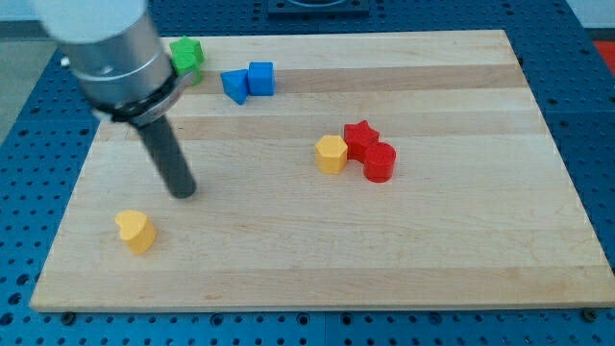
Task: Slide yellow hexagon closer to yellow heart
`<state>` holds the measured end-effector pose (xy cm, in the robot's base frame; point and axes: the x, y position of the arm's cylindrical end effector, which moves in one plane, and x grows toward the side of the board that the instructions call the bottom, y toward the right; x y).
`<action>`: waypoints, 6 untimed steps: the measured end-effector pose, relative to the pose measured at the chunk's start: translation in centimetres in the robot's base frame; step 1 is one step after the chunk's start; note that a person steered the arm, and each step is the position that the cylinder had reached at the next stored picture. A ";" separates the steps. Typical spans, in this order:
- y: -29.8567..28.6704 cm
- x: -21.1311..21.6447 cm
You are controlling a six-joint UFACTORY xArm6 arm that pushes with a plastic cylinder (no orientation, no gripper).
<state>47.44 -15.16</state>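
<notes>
Looking from the view's bottom upward, you are seeing the yellow heart (pixel 135 231) first, sitting alone near the lower left part of the wooden board (pixel 461 250). Just above it and slightly to the view's right, my tip (pixel 184 193) is resting on the board, close to the heart but apart from it. The tool is a plain dark rod with nothing to open or close, and it is holding nothing; it is leaning up toward the view's top left into the grey arm housing (pixel 110 48).

Further up, near the middle of the board, the yellow hexagon (pixel 331 154) is sitting well apart from both my tip and the heart, off to their right. It is touching the red star (pixel 361 137) on its right side, and the red cylinder (pixel 380 162) is pressing against the star from just below.

Farthest away, along the top edge, you are seeing two blue blocks (pixel 248 81) touching each other, and two green blocks (pixel 186 56) to their left, partly hidden behind the arm.
</notes>
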 end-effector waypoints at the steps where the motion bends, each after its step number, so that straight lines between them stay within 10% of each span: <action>1: 5.3 -3.4; 6: 20.1 -6.9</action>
<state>40.57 4.98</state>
